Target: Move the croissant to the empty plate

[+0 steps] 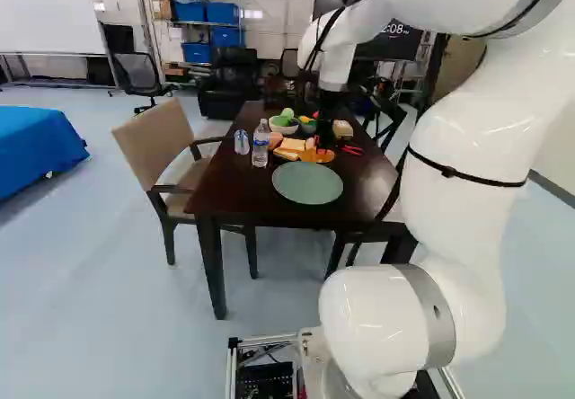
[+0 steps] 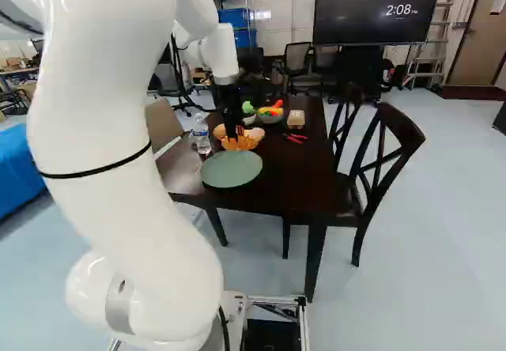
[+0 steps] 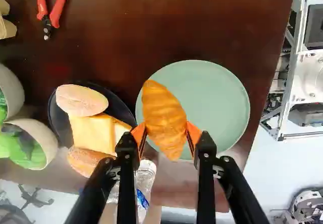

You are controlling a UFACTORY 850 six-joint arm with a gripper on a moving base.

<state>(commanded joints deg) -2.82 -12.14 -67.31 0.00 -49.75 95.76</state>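
In the right base view my gripper (image 2: 237,132) points down just beyond the bare green plate (image 2: 232,169), with the croissant (image 2: 240,143) at its tips. The wrist view shows both orange pads of the gripper (image 3: 166,133) pressed against opposite sides of the croissant (image 3: 162,114): it is shut on it. From there the croissant covers part of the green plate (image 3: 217,103), on the side toward the dark plate (image 3: 60,123). That dark plate carries bread rolls and yellow slices. The height of the croissant above the table is hard to tell.
A water bottle (image 1: 260,144) and a can (image 1: 241,142) stand left of the food in the left base view. Beyond are bowls of produce (image 2: 271,115), red pliers (image 2: 296,137) and a small tan box (image 2: 296,119). Chairs (image 2: 378,169) flank the dark table (image 2: 288,185).
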